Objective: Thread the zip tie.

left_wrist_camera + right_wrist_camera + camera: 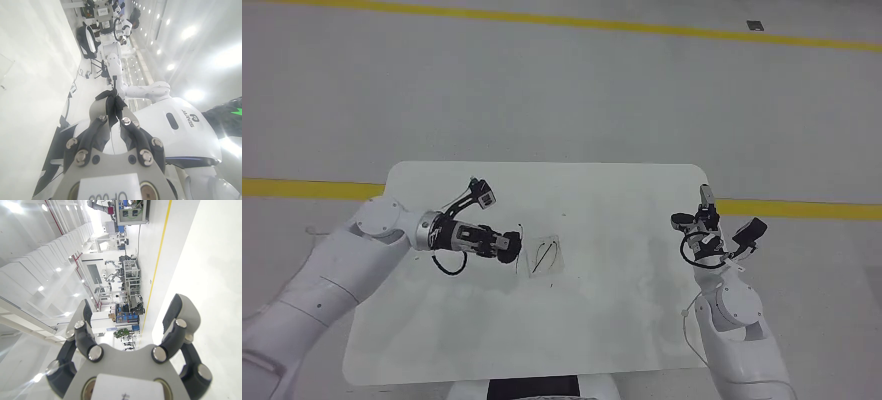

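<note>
**Left gripper pinched on the zip tie; right gripper spread wide**

Left gripper's grey metal fingers are drawn in to a narrow pinch. Their tips are wrapped in crumpled black material that bunches where they meet. The zip tie pokes out from between those tips, a thin, stiff black strip ending in a small square head. In the top view this gripper hangs over the left-middle part of the table, a matte white slab with rounded corners.

Just to the right of it, thin dark strips lie on the tabletop, bent into narrow loops. They sit close to the left gripper's tips, but the pictures do not show whether they touch.

Right gripper stands well apart at the table's right edge. Its jaws are fully spread with nothing between them. Its fingers are smooth grey metal on black links with round silver pins, and the inner pads are black and ribbed.

A yellow line runs across the pale floor on the table's far side.
</note>
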